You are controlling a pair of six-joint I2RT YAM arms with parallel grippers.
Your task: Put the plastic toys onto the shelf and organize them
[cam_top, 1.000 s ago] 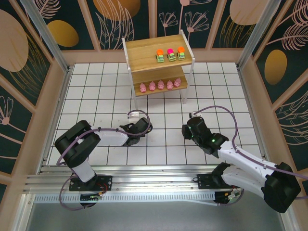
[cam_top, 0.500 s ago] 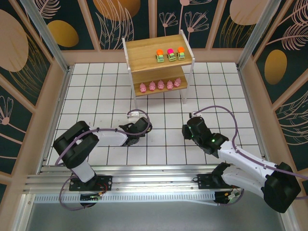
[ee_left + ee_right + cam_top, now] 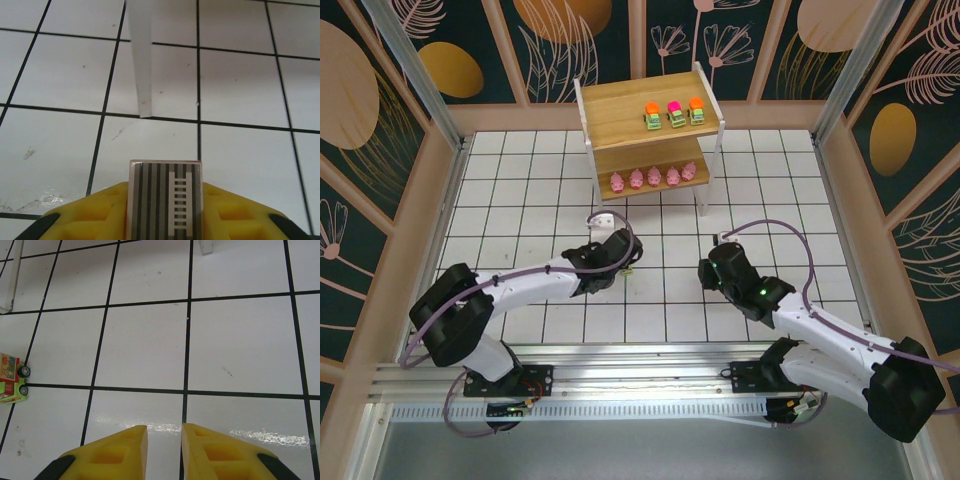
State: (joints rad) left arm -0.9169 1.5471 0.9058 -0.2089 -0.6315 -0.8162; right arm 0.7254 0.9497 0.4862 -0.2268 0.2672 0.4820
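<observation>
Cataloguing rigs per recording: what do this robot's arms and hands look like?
The left arm and right arm have white links, black joints and looping mauve cables; the right carries a small green light. The left hand and right hand have blocky yellow fingers.

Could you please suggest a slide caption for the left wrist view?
Yellow fingers grip a striped toy truck before a white shelf leg.

Tabletop [image 3: 520, 200] in front of the shelf [image 3: 645, 100] is mostly wide open. Its thin leg [image 3: 141, 60] blocks a straight run, the left hand holds a car [image 3: 11, 379] out front, and the top board is free left of the cars [image 3: 673, 114].
</observation>
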